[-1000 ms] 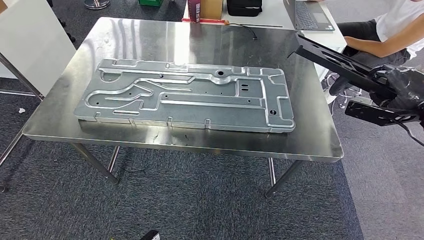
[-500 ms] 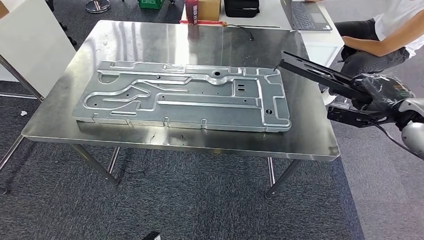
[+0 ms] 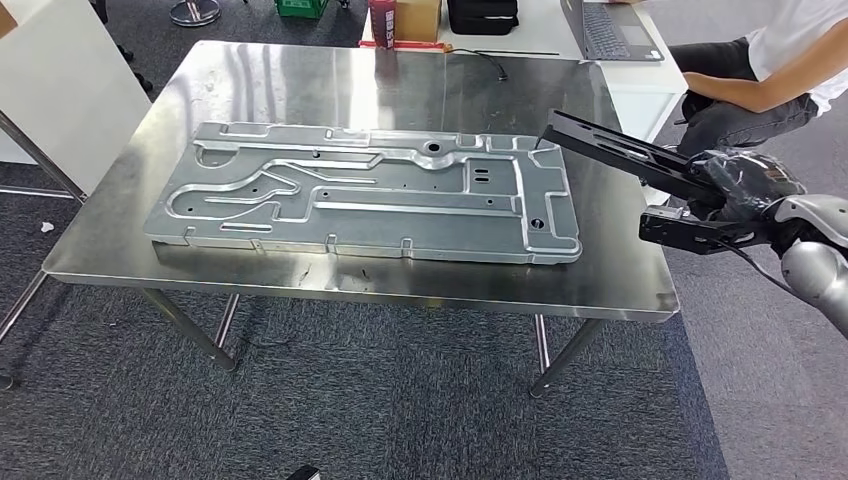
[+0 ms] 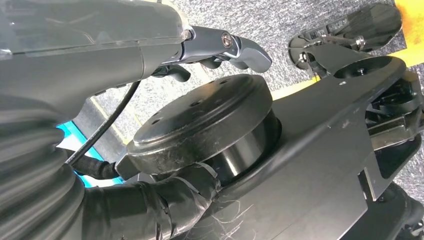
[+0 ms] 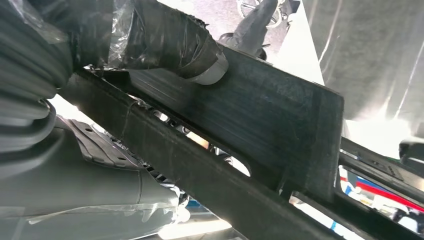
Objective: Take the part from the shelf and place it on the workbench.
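Right hand, wrapped in black film, grips the black part near its rear end; in the wrist view the fingers sit clamped across the flat face of the part. Part is in the air, tilted, its front tip over the right end of the workbench, just above or maybe touching the far right corner of the grey panel; we can't tell which. The wrist camera's black mount hangs below the hand, off the bench edge.

Left hand: hangs low w/ nothing in it; fingers look curled but we can't tell how far apart they are.

Handling, our judgement: part looks like a long stiff bar, prob. rigid metal or plastic, no flex visible. Held at one end, so long lever; the far tip will swing w/ small wrist moves. Matte face, film-wrapped fingers: slip poss. Better hold would be nearer the middle. Not fragile by look, but could scratch the panel.

Containers: none in play. A cardboard box and a black case sit on the white desk behind; contents not visible. A person sits at that desk by a laptop.
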`<state>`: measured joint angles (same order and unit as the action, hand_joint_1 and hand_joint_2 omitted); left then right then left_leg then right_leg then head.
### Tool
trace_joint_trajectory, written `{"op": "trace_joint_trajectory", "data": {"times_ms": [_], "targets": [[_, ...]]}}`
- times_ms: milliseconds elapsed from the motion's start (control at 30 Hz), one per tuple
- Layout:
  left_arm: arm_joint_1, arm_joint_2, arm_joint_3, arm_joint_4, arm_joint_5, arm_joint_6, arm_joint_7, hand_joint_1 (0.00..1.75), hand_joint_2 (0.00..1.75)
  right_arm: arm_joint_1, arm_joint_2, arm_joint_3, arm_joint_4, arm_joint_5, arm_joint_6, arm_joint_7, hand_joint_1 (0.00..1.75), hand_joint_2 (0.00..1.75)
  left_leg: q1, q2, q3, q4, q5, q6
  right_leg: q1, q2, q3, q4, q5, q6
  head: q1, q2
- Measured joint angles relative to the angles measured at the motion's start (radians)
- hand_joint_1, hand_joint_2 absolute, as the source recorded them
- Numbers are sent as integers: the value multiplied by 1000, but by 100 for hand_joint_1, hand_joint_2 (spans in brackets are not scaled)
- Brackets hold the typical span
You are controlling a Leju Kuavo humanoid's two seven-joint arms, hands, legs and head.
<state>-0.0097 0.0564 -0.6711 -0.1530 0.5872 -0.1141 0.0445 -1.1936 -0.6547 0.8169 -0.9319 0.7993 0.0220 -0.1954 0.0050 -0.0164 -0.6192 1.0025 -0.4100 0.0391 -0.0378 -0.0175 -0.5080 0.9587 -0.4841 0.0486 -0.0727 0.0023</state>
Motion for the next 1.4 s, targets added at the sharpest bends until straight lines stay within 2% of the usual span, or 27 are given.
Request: {"op": "trace_joint_trajectory", "data": {"times_ms": [67, 133, 200, 233, 267, 300, 333, 400, 467, 533, 567, 633, 700, 733, 767, 800, 867, 900, 933, 1000, 1067, 1133, 1200, 1267, 1300, 1333, 1400], "targets": [[0, 2, -1, 0, 0, -2, 1, 0, 175, -5, 11, 9, 2, 2, 0, -1, 175, 175, 0, -2, 11, -14, 1, 10, -2, 0, 3, -1, -3, 8, 1, 0], [0, 2, -2, 0, 0, -7, 1, 0, 175, -15, 16, 14, 4, 3, 1, -3, 175, 175, 5, -4, 27, -34, 6, 18, -2, 5, -27, 65, -37, 5, 3, 0], [-1, 1, -4, 0, 0, -10, 3, 0, 175, -23, 15, 18, 9, 4, 4, -7, 175, 175, 5, -11, 33, -38, 6, 22, 0, 11, -105, 206, -95, 0, 5, 0], [-2, 1, -5, 0, 0, -10, 4, 0, 175, -24, 13, 21, 12, 5, 6, -10, 175, 175, 5, -17, 34, -36, 4, 22, 0, 13, -145, 270, -111, 0, 5, 0], [-2, 1, -6, 0, 0, -10, 5, 0, 175, -25, 10, 25, 16, 6, 9, -13, 175, 175, 5, -25, 36, -32, 0, 21, 0, 15, -172, 305, -109, 0, 5, 0], [-1, 1, -6, 0, 0, -9, 5, 0, 175, -26, 6, 29, 18, 6, 12, -16, 175, 175, 5, -35, 38, -26, -6, 18, -2, 16, -181, 301, -85, 0, 5, 0], [-1, 0, -7, 0, 0, -9, 5, 0, 175, -29, 3, 31, 20, 6, 15, -18, 175, 175, 6, -45, 40, -18, -13, 13, -4, 19, -172, 258, -43, 1, 5, 0], [-1, -1, -8, 0, 1, -8, 5, 0, 175, -41, -3, 35, 24, 6, 18, -21, 175, 175, 7, -65, 37, 6, -32, 0, -10, 49, -130, 142, 26, 2, 6, 0], [-2, -1, -8, 0, 2, -5, 5, 0, 175, -54, -8, 39, 31, 7, 23, -25, 175, 175, 9, -81, 24, 24, -41, -13, -11, 79, -109, 88, 36, -2, 6, 0], [-2, -1, -9, 0, 4, 0, 5, 0, 175, -60, -10, 45, 35, 7, 28, -27, 175, 175, 13, -99, 14, 26, -40, -24, -8, 72, -109, 86, 26, -11, 6, 0], [-2, -1, -10, 0, 5, 2, 4, 0, 175, -64, -9, 49, 36, 7, 29, -27, 175, 175, 14, -94, 11, 28, -42, -30, -8, 62, -106, 83, 24, -17, 6, 0], [-2, -2, -11, 0, 6, 4, 3, 0, 175, -77, -7, 55, 38, 8, 31, -28, 175, 175, 10, -51, -12, 71, -62, -41, -10, 42, -95, 77, 20, -32, 1, 0], [-7, -5, -11, 0, 8, 4, 1, 0, 175, -96, -6, 58, 41, 8, 33, -29, 175, 175, 8, -2, -77, 189, -103, -48, -5, 18, -84, 74, 13, -44, -4, 0], [-10, -6, -11, 0, 9, 4, -1, 0, 175, -104, -6, 59, 43, 8, 34, -30, 175, 175, 9, 5, -117, 255, -119, -48, -1, 4, -77, 74, 7, -48, -4, 0], [-11, -8, -11, 0, 10, 4, -2, 0, 175, -111, -5, 61, 45, 9, 35, -31, 175, 175, 9, 8, -147, 300, -121, -47, 3, -9, -68, 75, 1, -51, -4, 0], [-12, -9, -11, 0, 11, 3, -3, 0, 175, -115, -3, 65, 46, 8, 37, -32, 175, 175, 8, 10, -161, 312, -105, -44, 6, -21, -58, 75, -6, -52, -4, 0], [-12, -9, -11, 0, 12, 3, -5, 0, 175, -123, 1, 74, 48, 5, 41, -32, 175, 175, 3, 24, -133, 220, -23, -30, 12, -43, -35, 74, -23, -53, -4, 0], [-12, -9, -11, 0, 12, 3, -5, 0, 175, -128, 3, 79, 49, 3, 43, -32, 175, 175, -5, 45, -106, 159, 12, -19, 16, -52, -25, 74, -31, -52, -3, 0], [-11, -9, -11, 0, 12, 3, -4, 0, 175, -133, 5, 84, 50, 2, 44, -32, 175, 175, -13, 64, -83, 104, 34, -8, 21, -62, -18, 73, -38, -49, -3, 0], [-11, -10, -11, 0, 12, 3, -4, 0, 175, -141, 6, 91, 52, 1, 46, -32, 175, 175, -25, 83, -61, 52, 29, 6, 30, -82, -15, 70, -45, -42, -3, 0], [-11, -11, -11, 0, 14, 2, -4, 0, 175, -144, 8, 98, 53, 1, 47, -32, 175, 175, -21, 62, -53, 29, 21, 9, 30, -101, -11, 64, -51, -35, -3, 0], [-11, -14, -11, 0, 14, 2, -5, 0, 175, -146, 10, 104, 53, 1, 47, -32, 175, 175, -14, 37, -38, 10, 24, 14, 26, -65, -20, 93, -75, -29, -2, 0], [-14, -17, -11, 0, 14, 2, -5, 0, 175, -150, 9, 109, 55, 1, 48, -32, 175, 175, -11, 12, -29, 1, 25, 20, 22, -4, -81, 204, -120, -27, 0, 0], [-17, -20, -11, 0, 14, 2, -5, 0, 175, -149, 8, 115, 58, 1, 48, -32, 175, 175, -10, -15, -27, 4, 21, 23, 21, 16, -165, 322, -142, -25, 1, 0], [-16, -22, -11, 0, 13, 2, -6, 0, 175, -148, 8, 120, 59, 0, 49, -31, 175, 175, -10, -29, -25, 7, 17, 23, 20, 18, -190, 340, -126, -23, 1, 0], [-16, -23, -11, 0, 13, 2, -6, 0, 175, -147, 8, 125, 59, -1, 49, -30, 175, 175, -9, -43, -22, 12, 11, 21, 18, 20, -197, 319, -89, -21, 1, 0], [-14, -24, -12, 0, 11, 2, -6, 0, 175, -146, 9, 131, 60, -8, 49, -26, 175, 175, -6, -71, -18, 25, -2, 14, 9, 44, -171, 207, 2, -17, 1, 0]]}}
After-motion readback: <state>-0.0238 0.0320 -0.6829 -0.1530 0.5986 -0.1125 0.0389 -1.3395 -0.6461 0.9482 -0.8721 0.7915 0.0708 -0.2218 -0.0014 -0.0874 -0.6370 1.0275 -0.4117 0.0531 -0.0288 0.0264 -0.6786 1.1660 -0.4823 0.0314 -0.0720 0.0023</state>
